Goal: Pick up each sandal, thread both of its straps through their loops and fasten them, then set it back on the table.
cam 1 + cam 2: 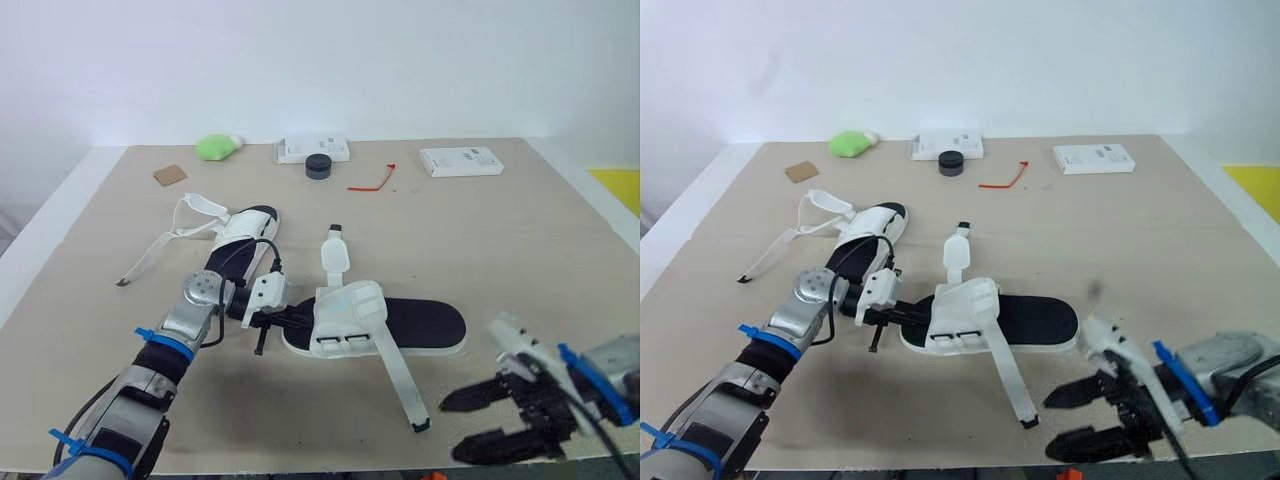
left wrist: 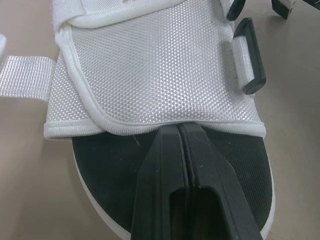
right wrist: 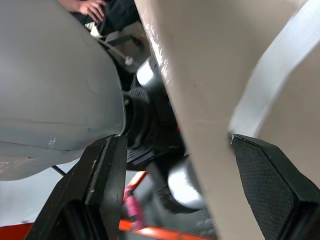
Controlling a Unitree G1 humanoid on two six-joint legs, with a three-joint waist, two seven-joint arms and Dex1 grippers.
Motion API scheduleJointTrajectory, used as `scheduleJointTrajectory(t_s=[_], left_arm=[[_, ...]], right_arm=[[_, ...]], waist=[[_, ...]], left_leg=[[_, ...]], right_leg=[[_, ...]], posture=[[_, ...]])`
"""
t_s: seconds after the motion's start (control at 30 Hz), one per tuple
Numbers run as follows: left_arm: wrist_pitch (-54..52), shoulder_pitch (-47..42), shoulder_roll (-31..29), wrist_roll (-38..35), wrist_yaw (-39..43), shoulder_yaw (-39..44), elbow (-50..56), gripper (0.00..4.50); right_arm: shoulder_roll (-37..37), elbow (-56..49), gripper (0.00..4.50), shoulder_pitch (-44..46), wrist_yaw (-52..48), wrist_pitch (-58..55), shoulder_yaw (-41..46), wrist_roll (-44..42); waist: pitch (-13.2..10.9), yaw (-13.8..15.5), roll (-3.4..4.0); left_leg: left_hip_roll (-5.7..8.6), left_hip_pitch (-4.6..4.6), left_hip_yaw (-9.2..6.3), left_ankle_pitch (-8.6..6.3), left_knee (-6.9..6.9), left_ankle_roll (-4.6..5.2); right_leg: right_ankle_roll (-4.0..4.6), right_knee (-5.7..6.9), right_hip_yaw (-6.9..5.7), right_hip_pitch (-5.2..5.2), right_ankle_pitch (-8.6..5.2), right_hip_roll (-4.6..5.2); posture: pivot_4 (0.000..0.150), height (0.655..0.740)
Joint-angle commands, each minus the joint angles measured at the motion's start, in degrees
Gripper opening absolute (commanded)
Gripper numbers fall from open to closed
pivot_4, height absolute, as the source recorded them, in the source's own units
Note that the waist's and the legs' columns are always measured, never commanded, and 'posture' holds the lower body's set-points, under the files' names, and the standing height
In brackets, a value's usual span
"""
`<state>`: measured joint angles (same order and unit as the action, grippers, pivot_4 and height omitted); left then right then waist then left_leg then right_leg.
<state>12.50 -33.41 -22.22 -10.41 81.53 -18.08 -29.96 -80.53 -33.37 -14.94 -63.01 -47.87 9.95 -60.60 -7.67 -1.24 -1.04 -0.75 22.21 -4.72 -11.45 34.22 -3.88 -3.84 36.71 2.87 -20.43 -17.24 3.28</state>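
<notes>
The near sandal (image 1: 425, 325), with a black insole and white upper (image 2: 160, 65), lies mid-table. One strap (image 1: 335, 255) points away and a long strap (image 1: 400, 378) trails toward the front edge, both loose. My left gripper (image 1: 288, 318) is shut at the sandal's left end, its fingertips (image 2: 170, 137) touching the hem of the upper, beside a black loop (image 2: 250, 62). A second sandal (image 1: 245, 232) lies behind, its straps (image 1: 165, 243) spread to the left. My right gripper (image 1: 482, 422) hangs open at the front right edge, just right of the long strap's tip (image 3: 270, 85).
Along the far edge sit a green lump (image 1: 215, 147), a white box (image 1: 312, 150), a black round object (image 1: 318, 166), a red tie (image 1: 372, 183), another white box (image 1: 460, 161) and a brown card (image 1: 169, 175). The table edge (image 1: 300, 462) runs close in front.
</notes>
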Motion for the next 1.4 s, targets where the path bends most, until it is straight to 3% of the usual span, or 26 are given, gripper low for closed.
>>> scheduleJointTrajectory(t_s=[0.03, 0.2, 0.43, 0.5, 0.63, 0.7, 0.77, 0.9, 1.17, 1.4], left_arm=[[-4.03, 6.62, -2.3, 9.23, -0.53, -7.34, -5.44, 0.0], [-4.42, 7.81, -2.82, 9.17, -0.71, -7.78, -3.98, 0.0], [-5.11, 8.93, -2.95, 8.98, -1.6, -7.44, -3.15, 0.0], [-5.18, 8.82, -2.81, 8.95, -1.76, -7.34, -3.44, 0.0], [-5.23, 8.12, -2.4, 8.84, -2.31, -7.11, -4.52, 0.0], [-5.38, 7.99, -2.34, 8.73, -2.46, -7.06, -4.56, 0.0], [-5.46, 7.89, -2.32, 8.66, -2.54, -6.99, -4.58, 0.0], [-5.6, 7.73, -2.21, 8.52, -2.71, -6.79, -4.73, 0.0], [-5.66, 7.22, -1.83, 8.38, -2.86, -6.76, -5.19, 0.0], [-5.37, 6.67, -1.42, 8.46, -2.79, -6.67, -5.97, 0.0]], right_arm=[[5.74, 1.65, 3.6, 7.15, 6.21, -4.07, -6.71, 2.7], [11.54, 7.06, 3.6, 18.84, 5.93, -11.18, -12.37, 2.73], [12.17, 6.36, 3.6, 22.65, 1.06, -14.34, -15.46, 3.65], [12.1, 5.67, 2.75, 23.3, -0.24, -14.35, -16.45, 4.55], [13.7, 5.12, 1.53, 25.19, -0.69, -14.28, -19.65, 7.27], [14.09, 4.89, 0.58, 25.54, -0.98, -14.22, -20.39, 8.14], [14.4, 4.99, 0.15, 25.79, -1.17, -14.14, -20.66, 8.63], [15.71, 6.99, 0.15, 27.44, -2.04, -14.49, -19.23, 8.56], [22.86, 19.79, 0.15, 47.59, 0.7, -29.14, -9.07, -6.55], [30.66, 31.55, 0.15, 62.96, 9.38, -42.46, -11.24, -5.14]], waist=[[0.03, 0.02, -0.09], [-0.01, -0.02, -0.05], [0.06, 0.04, 0.06], [0.06, 0.05, 0.05], [0.06, 0.03, 0.05], [0.06, 0.03, 0.05], [0.06, 0.03, 0.05], [0.06, 0.03, 0.06], [0.04, 0.03, 0.12], [0.1, 0.12, 0.21]], left_leg=[[-0.03, 0.03, -0.03, -0.05, 0.07, -0.05], [0.04, 0.1, -0.04, -0.1, 0.09, 0.01], [0.03, 0.09, -0.15, -0.44, 0.08, 0.4], [0.04, 0.08, -0.16, -0.45, 0.09, 0.41], [0.01, 0.02, -0.14, -0.45, 0.15, 0.41], [0.01, 0.02, -0.14, -0.45, 0.18, 0.41], [0.01, 0.02, -0.14, -0.45, 0.18, 0.4], [0.01, 0.02, -0.14, -0.45, 0.18, 0.41], [0.04, -0.01, -0.12, -0.39, 0.27, 0.5], [0.02, 0.06, -0.27, -0.41, 0.18, 0.48]], right_leg=[[0.0, -0.02, -0.08, 0.01, 0.0, -0.02], [-0.07, -0.03, -0.04, 0.01, -0.04, -0.01], [-0.33, -0.03, -0.04, 0.13, -0.2, -0.15], [-0.34, -0.03, -0.03, 0.14, -0.21, -0.16], [-0.19, -0.03, -0.02, 0.17, -0.29, -0.16], [-0.18, -0.03, -0.03, 0.17, -0.3, -0.15], [-0.18, -0.03, -0.02, 0.17, -0.3, -0.15], [-0.21, -0.03, -0.02, 0.18, -0.28, -0.15], [-0.25, -0.03, 0.03, 0.23, -0.15, -0.13], [-0.06, -0.03, -0.02, 0.21, -0.2, -0.21]], posture=[[0.15, 0.74], [0.15, 0.74], [0.15, 0.74], [0.15, 0.74], [0.15, 0.74], [0.15, 0.74], [0.15, 0.74], [0.15, 0.74], [0.15, 0.74], [0.15, 0.74]])
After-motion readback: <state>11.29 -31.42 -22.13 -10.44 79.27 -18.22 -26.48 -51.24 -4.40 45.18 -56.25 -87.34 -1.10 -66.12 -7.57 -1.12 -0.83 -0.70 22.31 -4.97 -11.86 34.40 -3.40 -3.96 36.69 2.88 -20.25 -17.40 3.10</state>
